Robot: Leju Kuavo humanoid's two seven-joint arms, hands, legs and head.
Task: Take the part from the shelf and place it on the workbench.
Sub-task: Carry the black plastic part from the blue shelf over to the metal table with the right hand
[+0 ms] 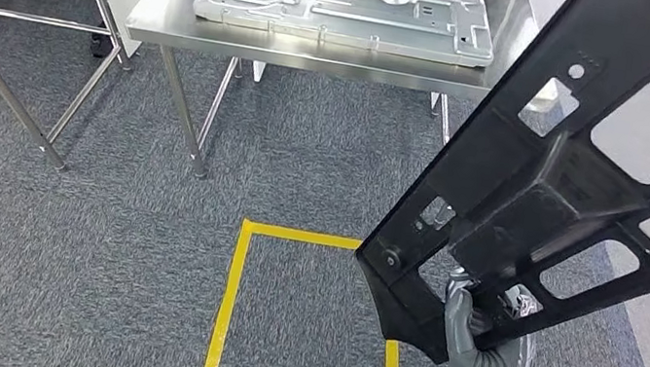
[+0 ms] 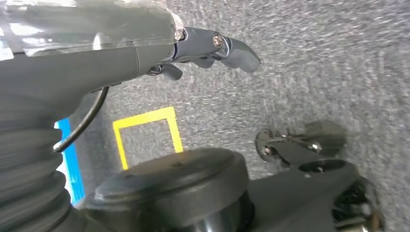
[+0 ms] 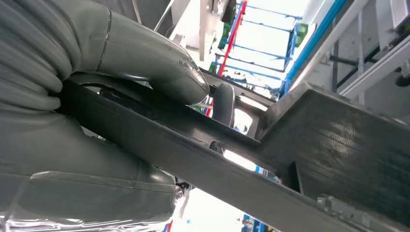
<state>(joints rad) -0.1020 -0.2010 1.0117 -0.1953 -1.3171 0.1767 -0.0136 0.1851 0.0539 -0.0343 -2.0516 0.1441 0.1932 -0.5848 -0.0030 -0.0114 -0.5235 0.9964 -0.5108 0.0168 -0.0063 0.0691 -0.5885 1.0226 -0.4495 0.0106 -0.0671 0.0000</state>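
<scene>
Now | right hand (image 1: 473, 330) fingers (image 3: 145, 63) clamp black part (image 1: 577, 184) | left hand (image 2: 193, 48) fingers loosely apart, empty.

1. Part (image 1: 588, 176): black moulded plastic frame, matt, with a fine woven-looking grain in the right wrist view.
2. Right hand (image 1: 475, 331): grey ribbed rubbery cover; smooth, slightly glossy thumb.
3. Worktop (image 1: 170, 16): brushed stainless steel, faintly reflective.
4. Panel (image 1: 348, 10) on worktop: pale stamped metal, satin finish.
5. Floor (image 1: 144, 244): grey speckled carpet, rough; glossy yellow tape (image 1: 228, 306).
6. Left hand (image 2: 212, 50): dark smooth plastic fingers with bright metal screws.
</scene>
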